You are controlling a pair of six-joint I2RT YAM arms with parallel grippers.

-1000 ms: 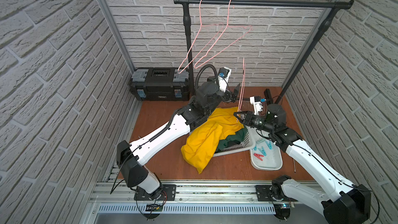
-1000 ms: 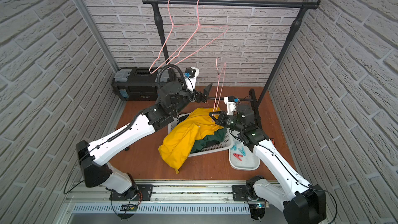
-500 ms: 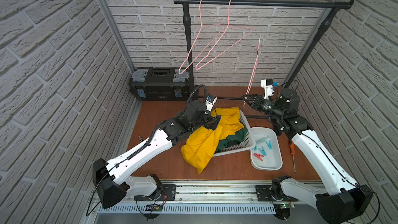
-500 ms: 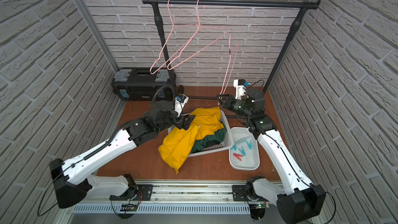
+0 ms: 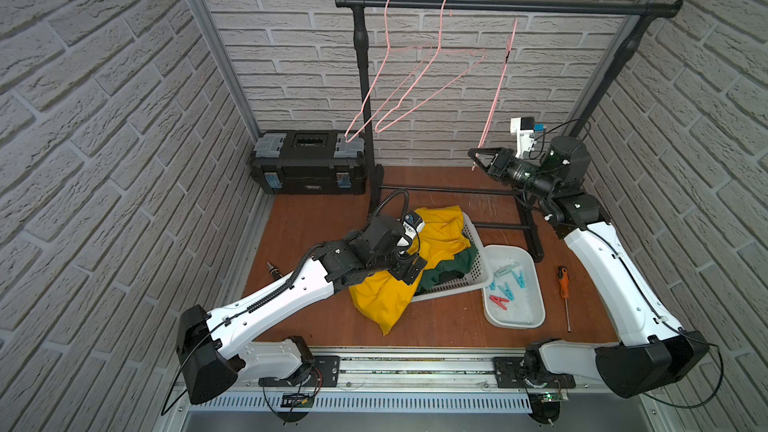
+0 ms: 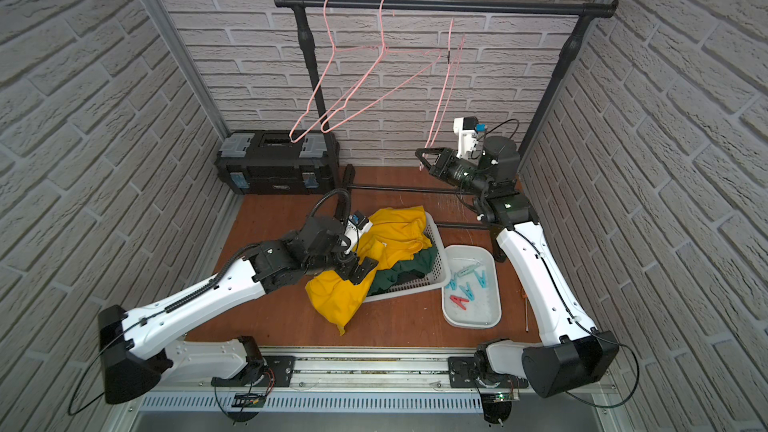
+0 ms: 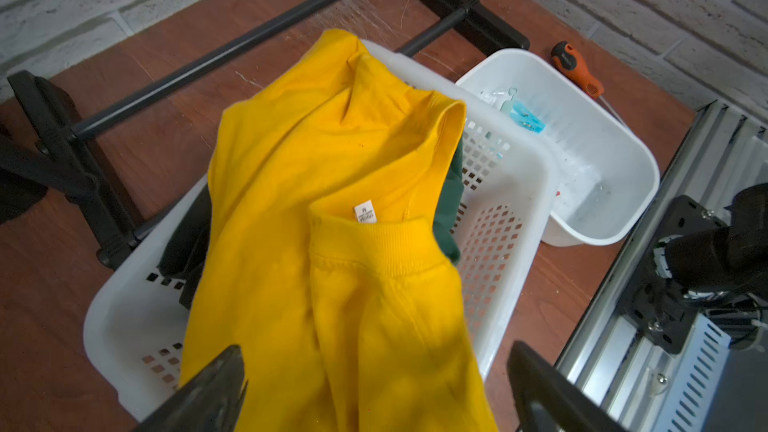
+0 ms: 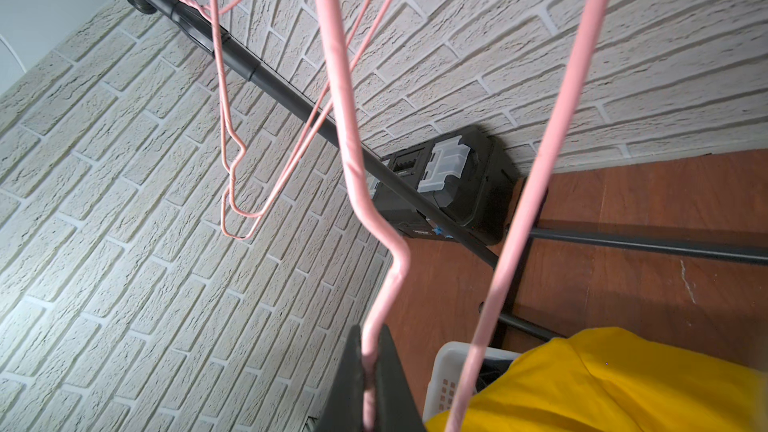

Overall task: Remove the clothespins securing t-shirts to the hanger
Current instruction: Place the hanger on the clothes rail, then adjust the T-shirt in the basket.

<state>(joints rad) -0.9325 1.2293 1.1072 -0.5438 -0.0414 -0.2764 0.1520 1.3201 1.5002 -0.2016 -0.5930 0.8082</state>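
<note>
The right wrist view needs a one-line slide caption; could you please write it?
Right claw shut on a bare pink hanger, the yellow shirt draped over the white basket beyond.

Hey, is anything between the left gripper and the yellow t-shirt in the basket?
Nothing visible. The left gripper hangs open right over the yellow t-shirt, which lies topmost in the white basket, over the green one.

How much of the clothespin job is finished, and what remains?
Done: the teal and red plastic clothespins lie in the white tray; the yellow t-shirt tops the white slotted basket; two pink wire hangers hang bare.
In hand: the right gripper is shut on the third pink hanger; the left gripper is open.
Left: probably hanging that hanger on the rail and releasing it; no pinned shirt shows.
</note>
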